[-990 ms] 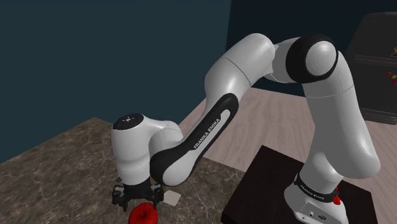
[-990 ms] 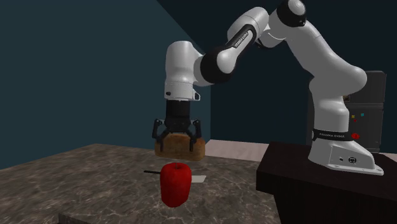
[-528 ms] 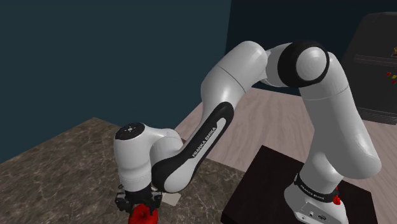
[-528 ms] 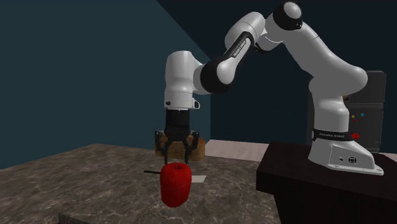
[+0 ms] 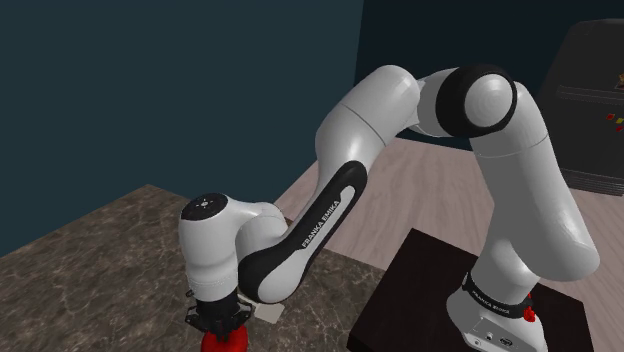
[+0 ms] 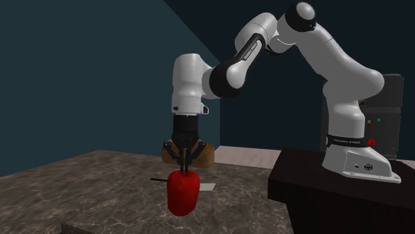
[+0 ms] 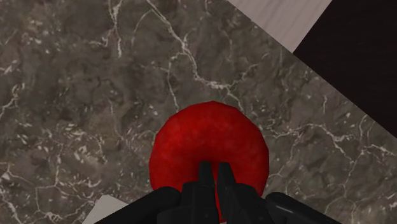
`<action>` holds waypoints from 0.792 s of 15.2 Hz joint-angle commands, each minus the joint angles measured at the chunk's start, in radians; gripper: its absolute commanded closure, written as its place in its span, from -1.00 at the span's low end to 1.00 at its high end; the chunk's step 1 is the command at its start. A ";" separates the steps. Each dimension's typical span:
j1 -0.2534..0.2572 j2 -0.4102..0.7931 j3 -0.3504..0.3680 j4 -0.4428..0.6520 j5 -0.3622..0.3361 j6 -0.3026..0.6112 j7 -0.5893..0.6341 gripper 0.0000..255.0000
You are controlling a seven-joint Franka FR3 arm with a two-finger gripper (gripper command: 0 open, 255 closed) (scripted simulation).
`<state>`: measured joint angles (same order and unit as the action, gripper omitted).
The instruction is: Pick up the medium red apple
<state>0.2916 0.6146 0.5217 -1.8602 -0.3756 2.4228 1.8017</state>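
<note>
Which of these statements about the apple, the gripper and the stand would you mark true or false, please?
1. The apple is red and sits on a dark, pale-veined countertop. True.
2. The gripper's fingers are spread wide on either side of the apple. False: they stand close together, right over the apple's top.
3. The gripper points straight down above the apple. True.
4. The arm's stand is a white box. False: the stand is dark, nearly black; it is the arm that is white.
</note>
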 commanded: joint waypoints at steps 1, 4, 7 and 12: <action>0.000 -0.001 0.001 -0.001 0.001 -0.001 0.000 1.00; -0.011 -0.029 0.016 -0.002 0.018 -0.027 -0.009 1.00; -0.022 -0.057 0.031 0.000 0.036 -0.054 -0.019 1.00; -0.038 -0.100 0.053 0.007 0.065 -0.101 -0.036 1.00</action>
<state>0.2548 0.5209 0.5711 -1.8587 -0.3152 2.3328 1.7682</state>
